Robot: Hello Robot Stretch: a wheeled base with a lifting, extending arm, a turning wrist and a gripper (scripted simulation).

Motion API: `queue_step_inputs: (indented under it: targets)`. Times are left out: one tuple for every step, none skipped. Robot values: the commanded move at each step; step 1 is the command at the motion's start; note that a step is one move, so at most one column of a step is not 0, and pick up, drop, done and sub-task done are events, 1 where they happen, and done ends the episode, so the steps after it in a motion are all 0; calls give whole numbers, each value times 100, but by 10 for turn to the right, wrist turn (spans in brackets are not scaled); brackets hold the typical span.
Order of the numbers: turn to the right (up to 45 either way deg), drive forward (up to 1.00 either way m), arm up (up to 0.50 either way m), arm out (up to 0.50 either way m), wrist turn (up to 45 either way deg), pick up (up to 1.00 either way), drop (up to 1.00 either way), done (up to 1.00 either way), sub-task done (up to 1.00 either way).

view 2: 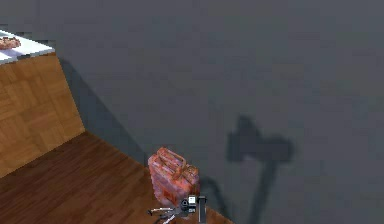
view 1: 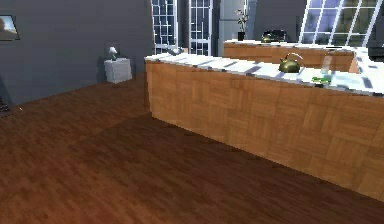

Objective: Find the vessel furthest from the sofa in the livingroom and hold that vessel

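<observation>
A brass-coloured kettle (view 1: 290,64) stands on the white top of a long wooden counter (view 1: 250,110) at the forward view's right. Near it are a clear glass (view 1: 327,64) and a small green thing (view 1: 321,79). On the counter behind (view 1: 300,52) sit a dark pot (view 1: 272,36) and a dark vase with a plant (view 1: 241,22). My gripper (view 2: 162,211) shows at the bottom of the arm side view, left of its white marker squares (view 2: 190,203). A reddish-brown boxy thing (view 2: 172,172) stands on the floor right behind it, so I cannot tell whether the gripper holds anything.
A small white side table (view 1: 118,70) with a little figure (view 1: 112,50) stands by the grey wall. A framed picture (view 1: 8,28) hangs at the forward view's left. Dark wooden floor (view 1: 90,150) spreads before the counter. The counter's corner (view 2: 30,95) shows at the arm side view's left.
</observation>
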Motion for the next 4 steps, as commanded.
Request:
queue_step_inputs:
  targets:
    - [0,0,0,0,450,0,0,0,0]
    - [0,0,0,0,450,0,0,0,0]
    - [0,0,0,0,30,0,0,0,0]
    - [0,0,0,0,0,100,0,0,0]
